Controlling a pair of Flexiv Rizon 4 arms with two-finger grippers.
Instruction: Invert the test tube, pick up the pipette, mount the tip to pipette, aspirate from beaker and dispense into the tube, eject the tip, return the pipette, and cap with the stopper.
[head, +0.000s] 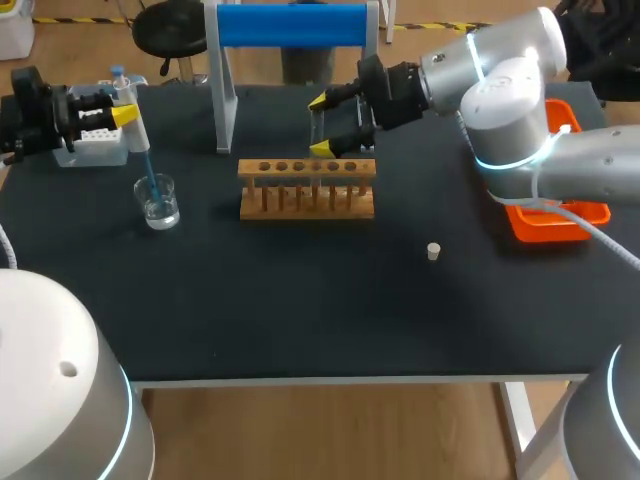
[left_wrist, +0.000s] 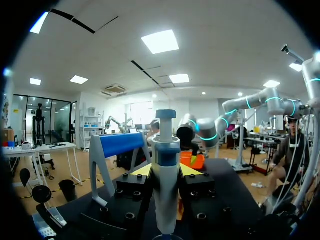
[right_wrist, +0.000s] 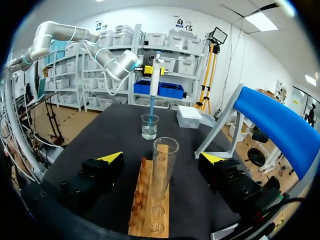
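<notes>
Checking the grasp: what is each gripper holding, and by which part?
The left gripper holds the pipette by the middle of its body. The right gripper holds nothing.

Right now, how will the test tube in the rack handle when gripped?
The test tube looks like clear glass, so it is probably fragile and slippery. Tall and narrow, standing in the wooden rack, it may tilt if nudged.

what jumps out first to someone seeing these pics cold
First, the left claw is shut on a white and blue pipette, its blue tip dipped into the glass beaker near the table's left end. Next, the right claw stands open around an upright test tube at the wooden rack mid-table. A small pale stopper lies alone on the dark tabletop, right of the rack.
</notes>
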